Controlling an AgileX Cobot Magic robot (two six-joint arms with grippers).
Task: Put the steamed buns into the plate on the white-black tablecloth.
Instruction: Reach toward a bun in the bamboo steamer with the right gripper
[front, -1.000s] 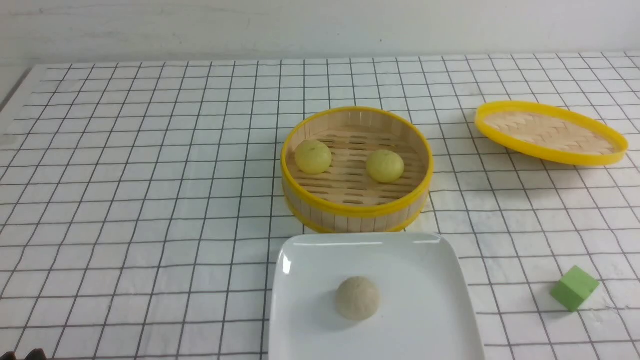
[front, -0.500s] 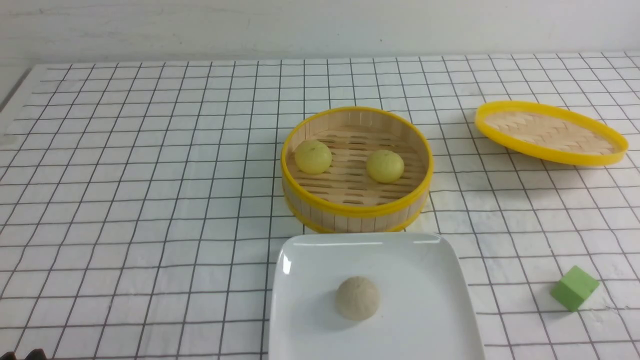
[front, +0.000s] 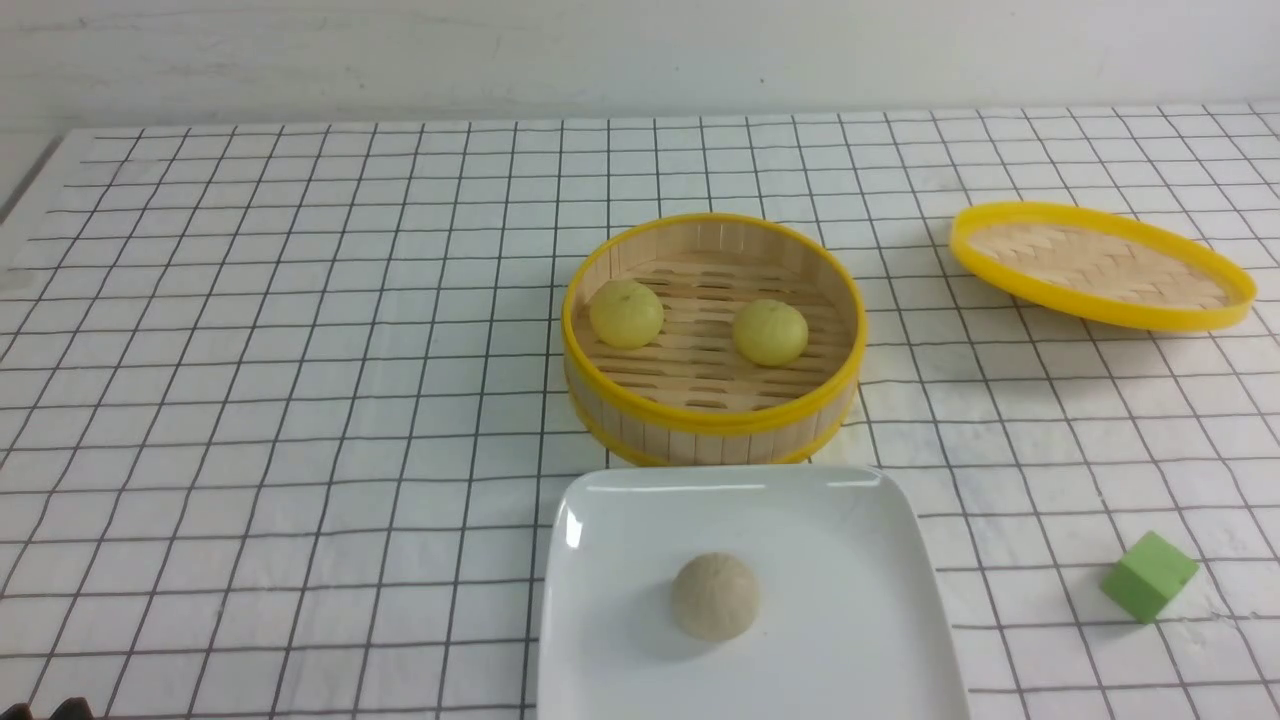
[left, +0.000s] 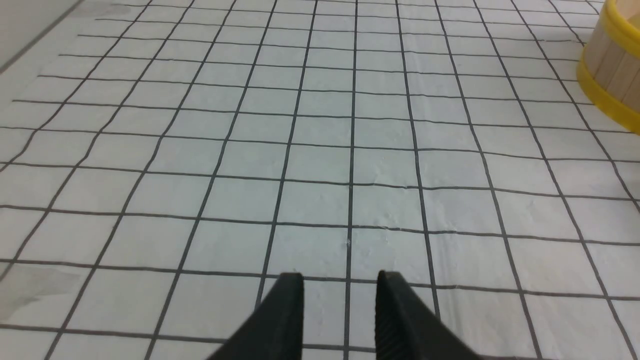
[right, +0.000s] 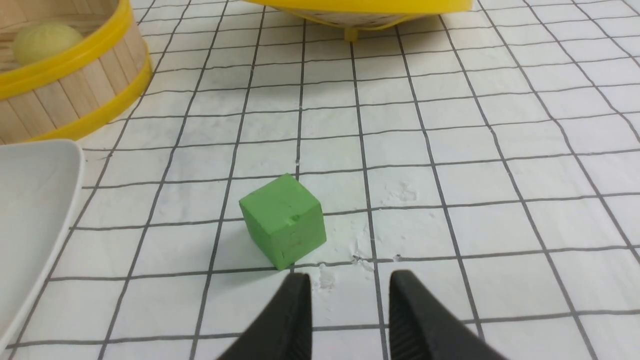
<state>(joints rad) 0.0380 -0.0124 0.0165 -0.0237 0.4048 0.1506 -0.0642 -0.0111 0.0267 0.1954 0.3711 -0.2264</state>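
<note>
Buns (front: 698, 325), pale yellow-green, sit in your steamer basket (front: 715, 420) behind the white plate (front: 850, 590) — all on the black-gridded white tablecloth (front: 300, 400), a pale wall (front: 640, 55) beyond — while your left gripper (left: 340, 280) and right gripper (right: 355, 280) hold their fingers apart.

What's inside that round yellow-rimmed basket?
Two pale yellow-green buns sit on the slatted floor of the basket. Whatever lies directly beneath each bun is covered, so I can't tell.

Left fingers (left: 285, 310) and right fingers (right: 295, 310) both parted, nothing between either pair.
</note>
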